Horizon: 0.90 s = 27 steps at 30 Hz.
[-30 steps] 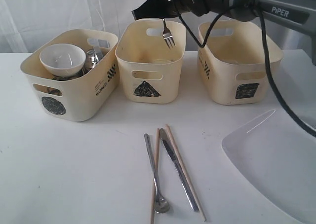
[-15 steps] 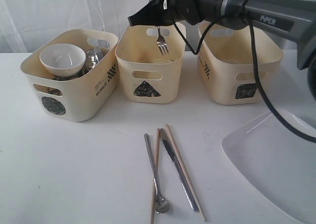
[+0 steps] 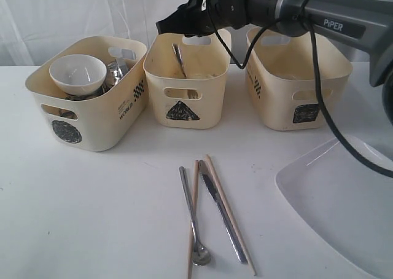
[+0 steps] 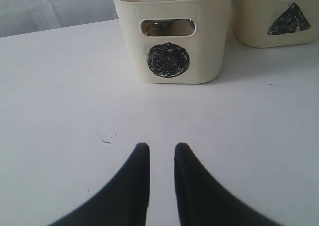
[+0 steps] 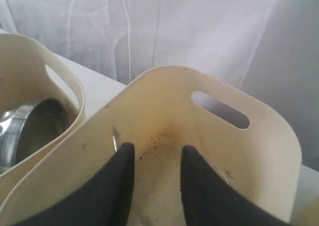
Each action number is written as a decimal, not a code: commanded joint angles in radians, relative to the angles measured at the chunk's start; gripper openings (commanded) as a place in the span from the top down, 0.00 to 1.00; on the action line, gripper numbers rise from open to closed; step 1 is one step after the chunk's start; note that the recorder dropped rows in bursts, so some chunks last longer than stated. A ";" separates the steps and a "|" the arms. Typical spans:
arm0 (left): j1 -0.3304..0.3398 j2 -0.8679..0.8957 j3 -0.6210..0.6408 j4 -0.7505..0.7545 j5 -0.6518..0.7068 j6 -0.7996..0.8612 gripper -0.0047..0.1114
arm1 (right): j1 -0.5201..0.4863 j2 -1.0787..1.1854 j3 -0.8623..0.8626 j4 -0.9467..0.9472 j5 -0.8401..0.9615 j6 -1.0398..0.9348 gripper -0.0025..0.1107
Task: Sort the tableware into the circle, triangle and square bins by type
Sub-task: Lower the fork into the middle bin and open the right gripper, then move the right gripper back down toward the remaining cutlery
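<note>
Fork [image 3: 178,59], perhaps loose in triangle bin [image 3: 184,88] (outside: one spoon [image 3: 201,255], one knife [image 3: 228,227], two chopsticks [image 3: 215,176]); right hand [image 5: 156,149] spread.

fork [image 3: 178,60] in middle bin [image 3: 209,107]; spoon [image 3: 194,217], knife [image 3: 222,220], chopsticks [image 3: 189,270] on table [image 3: 92,199] before it.

Worktop [image 3: 92,199] carrying circle bin [image 3: 92,116] at 10 o'clock, triangle bin [image 3: 184,101] 12, square bin [image 3: 301,101] 2; spoon [image 3: 191,220], knife [image 3: 223,214], chopsticks [image 3: 212,169] lying at 6; plate [image 3: 344,211] at 4.

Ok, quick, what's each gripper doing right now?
Left gripper: slightly open, holding nothing.
Right gripper: open, empty, above the triangle bin, which has the fork inside.
</note>
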 commanded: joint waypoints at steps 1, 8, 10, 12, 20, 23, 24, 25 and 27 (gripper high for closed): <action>0.003 -0.005 0.004 -0.002 0.004 -0.007 0.74 | -0.004 -0.005 -0.010 0.002 0.005 -0.013 0.66; 0.003 -0.005 0.004 -0.002 0.004 -0.007 0.74 | -0.004 -0.066 -0.010 0.002 0.091 -0.013 0.65; 0.003 -0.005 0.004 -0.002 0.004 -0.007 0.74 | -0.004 -0.095 -0.010 0.002 0.135 -0.013 0.65; 0.003 -0.005 0.004 -0.002 0.004 -0.007 0.74 | -0.004 -0.131 -0.010 0.002 0.198 -0.013 0.65; 0.003 -0.005 0.004 -0.002 0.004 -0.007 0.74 | -0.004 -0.230 -0.008 0.089 0.616 -0.055 0.65; 0.003 -0.005 0.004 -0.002 0.004 -0.007 0.74 | -0.004 -0.232 -0.006 0.156 0.774 -0.110 0.65; 0.003 -0.005 0.004 -0.002 0.004 -0.007 0.74 | -0.002 -0.232 0.008 0.188 0.800 -0.130 0.65; 0.003 -0.005 0.004 -0.002 0.004 -0.007 0.74 | 0.001 -0.235 0.028 0.221 0.809 -0.156 0.65; 0.003 -0.005 0.004 -0.002 0.004 -0.007 0.74 | 0.011 -0.243 0.085 0.240 0.803 -0.168 0.65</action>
